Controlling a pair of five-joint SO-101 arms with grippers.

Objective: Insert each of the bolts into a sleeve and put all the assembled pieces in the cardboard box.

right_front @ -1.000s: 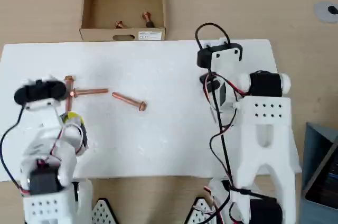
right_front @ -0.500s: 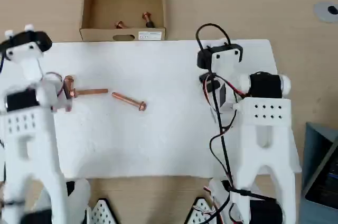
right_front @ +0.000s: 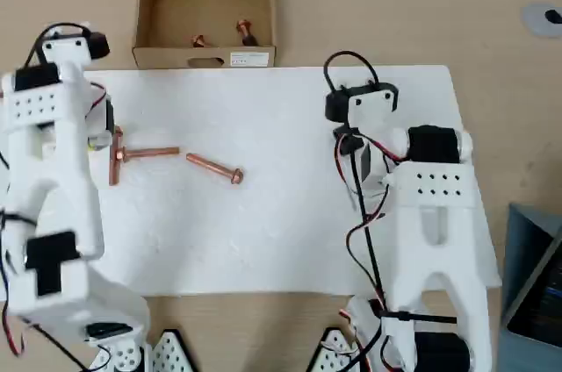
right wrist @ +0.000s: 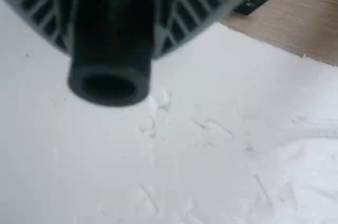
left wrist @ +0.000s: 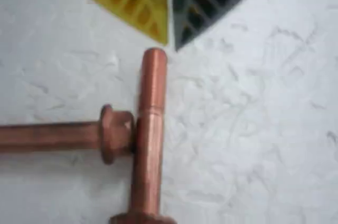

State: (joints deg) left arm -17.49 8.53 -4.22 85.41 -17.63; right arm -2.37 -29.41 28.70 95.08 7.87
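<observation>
The right jaws are clamped on a smooth black sleeve (right wrist: pixel 110 71), a short tube with its open round mouth over the dimpled white foam sheet (right wrist: pixel 211 171). The left jaws, ribbed yellow and dark tips pressed together on nothing, hang just off the plain end of a copper bolt (left wrist: pixel 149 129) whose long axis runs straight away from them, so the left arm is much the nearer. A second bolt (left wrist: pixel 58 135) lies crosswise, its flanged head touching that shank. A third bolt (right_front: pixel 213 168) lies apart toward mid-sheet. Farthest, the cardboard box (right_front: pixel 149 3) holds what look like two assembled pieces (right_front: pixel 244 32)
</observation>
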